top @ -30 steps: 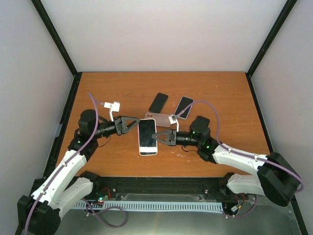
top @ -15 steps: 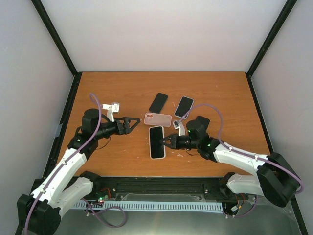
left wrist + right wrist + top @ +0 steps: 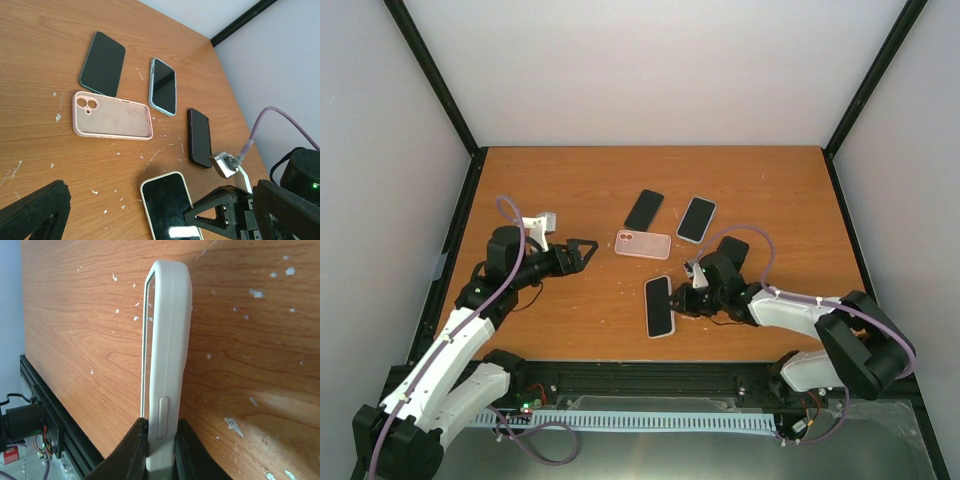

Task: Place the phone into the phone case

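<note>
— Where is the phone [image 3: 660, 306]?
— Pinched at one long side by the right gripper [image 3: 678, 305], which is closed tight on it.
— And the phone case [image 3: 643, 244]?
— Flat on the table [image 3: 570, 180], at the phone's 12 o'clock, apart. At its 9 o'clock the left gripper [image 3: 585, 250] gapes wide, holding nothing

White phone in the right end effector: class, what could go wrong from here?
The right end effector pinches the white phone only at one long side, by its thin edges; it could twist or slip out.
The pink case lies unheld, so pressing the phone in may push it away.
</note>
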### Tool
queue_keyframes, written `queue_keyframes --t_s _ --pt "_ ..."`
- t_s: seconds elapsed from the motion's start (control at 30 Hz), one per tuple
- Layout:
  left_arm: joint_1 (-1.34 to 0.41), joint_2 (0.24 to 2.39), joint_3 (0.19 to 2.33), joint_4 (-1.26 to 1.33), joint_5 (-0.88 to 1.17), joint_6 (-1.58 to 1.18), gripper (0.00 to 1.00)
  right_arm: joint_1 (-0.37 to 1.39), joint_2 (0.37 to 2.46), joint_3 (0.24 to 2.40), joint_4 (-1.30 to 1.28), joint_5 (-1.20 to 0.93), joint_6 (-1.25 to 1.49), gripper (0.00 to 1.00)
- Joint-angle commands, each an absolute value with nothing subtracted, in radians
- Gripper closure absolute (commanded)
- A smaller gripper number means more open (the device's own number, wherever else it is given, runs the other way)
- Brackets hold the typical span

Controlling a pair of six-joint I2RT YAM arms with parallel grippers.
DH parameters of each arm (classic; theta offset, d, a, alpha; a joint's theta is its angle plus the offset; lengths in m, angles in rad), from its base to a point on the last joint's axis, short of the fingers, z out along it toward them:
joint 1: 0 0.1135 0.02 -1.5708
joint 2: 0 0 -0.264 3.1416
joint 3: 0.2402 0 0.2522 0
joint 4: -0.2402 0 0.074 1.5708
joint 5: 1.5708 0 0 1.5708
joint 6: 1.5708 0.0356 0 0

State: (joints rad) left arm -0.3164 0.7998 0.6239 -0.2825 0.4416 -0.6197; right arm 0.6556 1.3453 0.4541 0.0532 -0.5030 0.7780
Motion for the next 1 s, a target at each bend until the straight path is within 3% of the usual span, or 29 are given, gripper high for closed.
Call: queue_keyframes --t_s 0.0,0.13,0.33,0.7,0.97 --pt "-0.316 0.791 0.644 -0.301 0.399 -0.592 0.01 0.652 1.379 0.470 -0.011 -0.406 0.755 0.84" --pt "-0.316 0.792 0.636 -0.304 0.383 -0.586 0.01 0.652 1.383 0.516 -0.087 -0.340 0.750 0.74" --pt "-0.316 0.786 0.630 -0.310 0.365 -0.582 0.01 0.652 1.364 0.603 -0.172 -0.278 0.719 0.52" --pt "-0.316 0.746 0.605 -0.319 0.342 -0.583 0.01 0.649 1.630 0.973 -0.244 -0.110 0.322 0.54" --pt "-0.316 0.715 0.605 -0.339 0.330 -0.596 0.00 0.607 1.887 1.222 -0.272 -0.082 0.171 0.44"
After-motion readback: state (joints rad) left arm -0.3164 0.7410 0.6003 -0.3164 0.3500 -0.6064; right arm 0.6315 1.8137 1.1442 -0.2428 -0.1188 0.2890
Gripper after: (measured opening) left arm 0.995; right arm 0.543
